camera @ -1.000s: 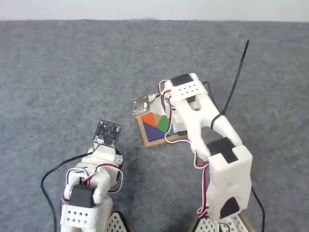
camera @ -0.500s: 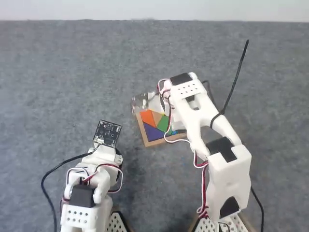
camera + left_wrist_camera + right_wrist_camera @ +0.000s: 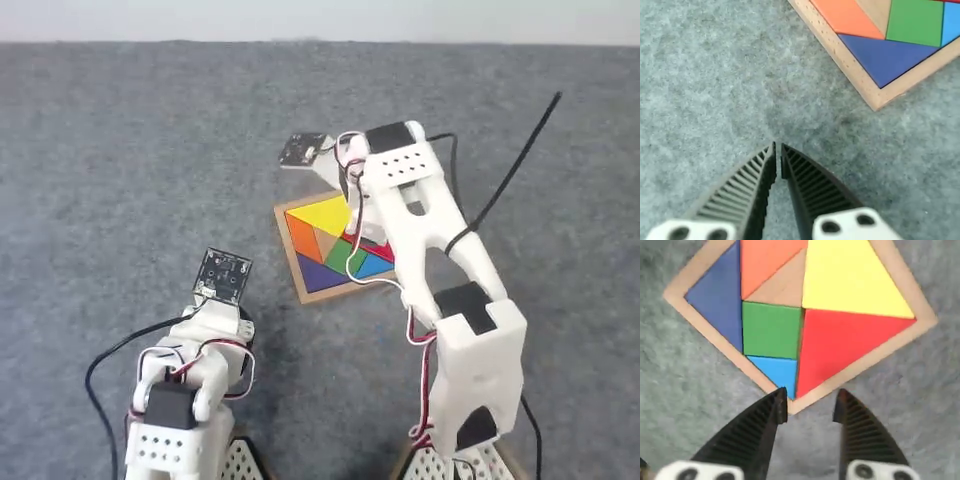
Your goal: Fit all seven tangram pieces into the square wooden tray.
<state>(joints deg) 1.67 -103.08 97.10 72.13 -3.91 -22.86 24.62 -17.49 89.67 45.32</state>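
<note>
The square wooden tray [image 3: 290, 255] lies mid-table, holding coloured tangram pieces: yellow [image 3: 840, 280], red [image 3: 835, 345], orange [image 3: 765, 260], dark blue [image 3: 717, 295], green [image 3: 771, 329] and light blue [image 3: 777, 371]. Between orange and yellow is a wood-coloured triangle [image 3: 782, 287]; I cannot tell if it is a piece or bare tray floor. My right gripper [image 3: 810, 402] is open and empty, hovering over the tray corner beside the light blue and red pieces. My left gripper [image 3: 778, 148] is shut on nothing, low over the carpet, short of the tray's corner [image 3: 844, 55] by the dark blue triangle [image 3: 890, 55].
Grey carpet [image 3: 150, 150] covers the table on all sides of the tray. The right arm [image 3: 420, 220] stretches over the tray's right part. Nearer the front, to the tray's left, is the left arm [image 3: 195, 370]. A black cable [image 3: 515, 175] trails off the right arm.
The right arm has drawn back and swung toward the far side, uncovering the yellow, red and light blue pieces in the tray. The left arm has stayed still.
</note>
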